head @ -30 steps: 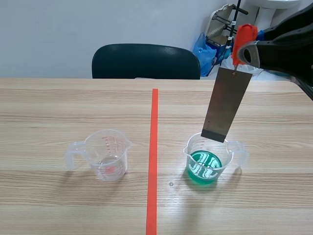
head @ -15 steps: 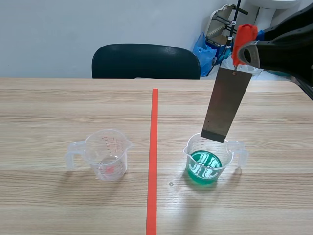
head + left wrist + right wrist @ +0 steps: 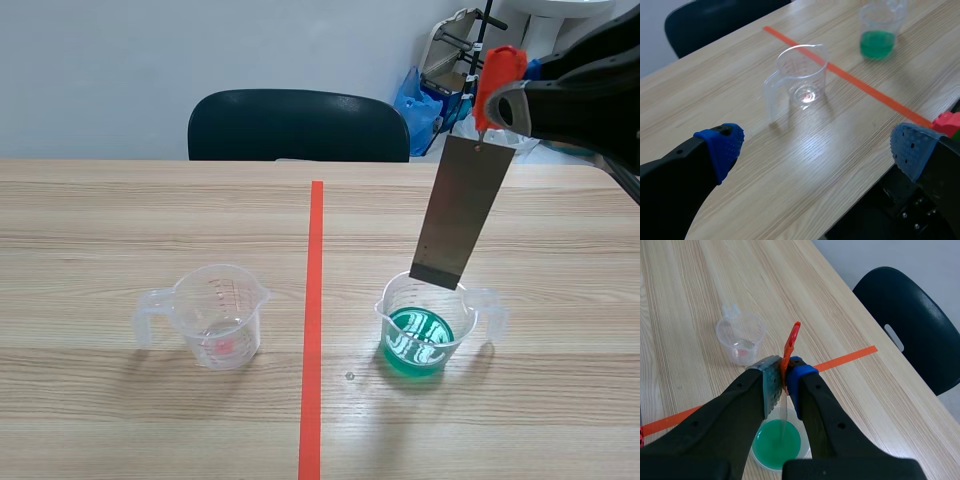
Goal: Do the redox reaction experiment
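Your light wooden table [image 3: 120, 220] fills the scene, with a dark plastic chair [image 3: 298, 125] behind its far edge and blue bags [image 3: 415, 95] further back on the right. Your right arm comes in high from the right. Its right gripper [image 3: 785, 379] has its fingers nearly together, clamped on the orange-red handle [image 3: 498, 80] of a flat grey metal plate [image 3: 460, 215].

The plate hangs tilted, with its lower edge over the far rim of the clear plastic measuring cup of green liquid [image 3: 428, 325], which stands right of the orange tape line. You cannot tell from the scene view whether that edge dips inside the rim. In the right wrist view the plate is edge-on and hard to make out.

Your left gripper [image 3: 816, 146] shows only in its own wrist view, with its blue pads spread wide, holding nothing and hovering over the near table edge. Your left arm is out of the scene view.

The empty clear plastic measuring cup [image 3: 215, 315] stands left of the tape line, well apart from the green one. A small red and green object [image 3: 947, 122] beside the left gripper is cut off, so you cannot tell what it is.
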Tool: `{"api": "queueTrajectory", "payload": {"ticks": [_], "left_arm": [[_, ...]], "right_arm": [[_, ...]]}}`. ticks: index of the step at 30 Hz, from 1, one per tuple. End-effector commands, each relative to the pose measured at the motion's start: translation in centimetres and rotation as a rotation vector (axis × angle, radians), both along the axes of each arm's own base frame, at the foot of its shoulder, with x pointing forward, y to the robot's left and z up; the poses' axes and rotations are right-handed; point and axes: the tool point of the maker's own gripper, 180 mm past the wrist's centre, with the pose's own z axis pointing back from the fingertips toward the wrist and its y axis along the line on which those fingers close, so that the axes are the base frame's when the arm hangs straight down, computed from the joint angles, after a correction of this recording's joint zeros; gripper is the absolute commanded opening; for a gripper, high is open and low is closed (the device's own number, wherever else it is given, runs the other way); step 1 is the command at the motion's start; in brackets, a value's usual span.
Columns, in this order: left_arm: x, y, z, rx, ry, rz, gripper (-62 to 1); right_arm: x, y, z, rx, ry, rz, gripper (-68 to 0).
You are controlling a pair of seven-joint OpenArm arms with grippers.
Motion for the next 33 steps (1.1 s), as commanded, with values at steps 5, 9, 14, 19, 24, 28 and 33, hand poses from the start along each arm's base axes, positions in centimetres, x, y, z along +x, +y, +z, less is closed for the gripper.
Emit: {"api": "queueTrajectory", "payload": {"ticks": [5,9,14,19,24,28,33], "left_arm": [[1.9,-1.1,0.8,-0.056,-0.062,-0.058,1.4],[3.7,-1.8,1.0,-0.103,-0.105,-0.090,1.4],[5.5,-2.9,0.7,-0.135,-0.144,-0.140,1.4],[7.1,-4.4,0.3,-0.161,-0.160,-0.194,-2.2],[8.8,-6.7,-0.5,-0.169,-0.159,-0.246,-12.7],[10.1,-8.9,-1.4,-0.161,-0.142,-0.296,-17.7],[12.1,-11.4,-2.1,-0.194,-0.112,-0.326,-27.8]], "right_arm": [[0.4,-0.2,1.3,0.013,-0.036,-0.003,-66.9],[0.4,-0.2,1.3,0.014,-0.036,-0.003,-66.9],[0.4,-0.2,1.3,0.014,-0.036,-0.003,-66.9],[0.4,-0.2,1.3,0.014,-0.036,-0.003,-66.9],[0.4,-0.2,1.3,0.013,-0.036,-0.003,-66.9],[0.4,-0.2,1.3,0.014,-0.036,-0.003,-66.8],[0.4,-0.2,1.3,0.013,-0.036,-0.003,-66.8]]}}
